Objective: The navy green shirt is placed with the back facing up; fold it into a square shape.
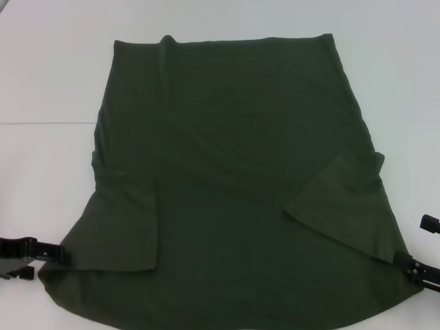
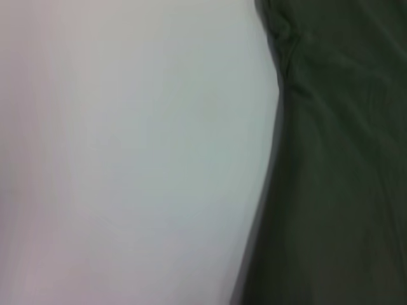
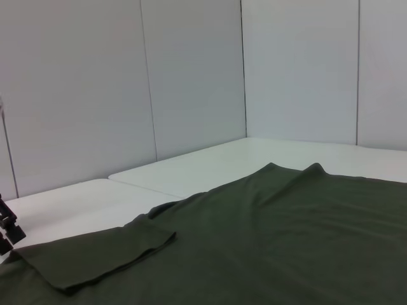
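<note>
Though both sleeves are folded inward in the head view, the navy green shirt (image 1: 234,179) lies mostly spread across the bench (image 1: 48,75); lengthwise folds remain. The left gripper (image 1: 58,253) and right gripper (image 1: 405,262) sit at its near corners; whether their fingers grip cloth I cannot tell. The left wrist view shows only the shirt's edge, the right wrist view a folded sleeve.

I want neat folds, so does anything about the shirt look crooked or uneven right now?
Yes. On the navy green shirt, the robot's-right sleeve is folded in at a slant, while the left sleeve lies straighter. The far hem has a small pucker.

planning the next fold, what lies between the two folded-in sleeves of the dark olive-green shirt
Only the dark olive-green cloth shirt's plain back, flat and bare between both sleeves, in the head view.
</note>
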You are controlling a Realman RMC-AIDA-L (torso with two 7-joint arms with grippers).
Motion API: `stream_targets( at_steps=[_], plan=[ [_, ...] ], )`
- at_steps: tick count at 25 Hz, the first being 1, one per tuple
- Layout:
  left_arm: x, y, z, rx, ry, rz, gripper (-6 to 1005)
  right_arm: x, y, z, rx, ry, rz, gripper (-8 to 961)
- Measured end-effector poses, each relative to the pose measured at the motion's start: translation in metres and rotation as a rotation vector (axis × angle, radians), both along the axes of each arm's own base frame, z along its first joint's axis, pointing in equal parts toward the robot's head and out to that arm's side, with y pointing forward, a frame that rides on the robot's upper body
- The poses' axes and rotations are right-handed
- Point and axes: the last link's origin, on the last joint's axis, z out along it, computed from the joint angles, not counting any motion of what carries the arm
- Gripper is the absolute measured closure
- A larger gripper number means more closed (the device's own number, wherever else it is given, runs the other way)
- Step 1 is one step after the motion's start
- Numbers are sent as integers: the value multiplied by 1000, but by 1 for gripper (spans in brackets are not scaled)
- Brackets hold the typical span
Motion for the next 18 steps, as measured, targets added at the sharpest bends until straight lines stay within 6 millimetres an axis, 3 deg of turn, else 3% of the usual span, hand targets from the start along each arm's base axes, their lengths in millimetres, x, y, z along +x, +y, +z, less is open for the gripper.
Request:
stream_targets(
  at_steps=[18],
  plan=[
    [0,2,-1,0,22,-11,99,-1,-1,-1,-3,4,4,8]
  ],
)
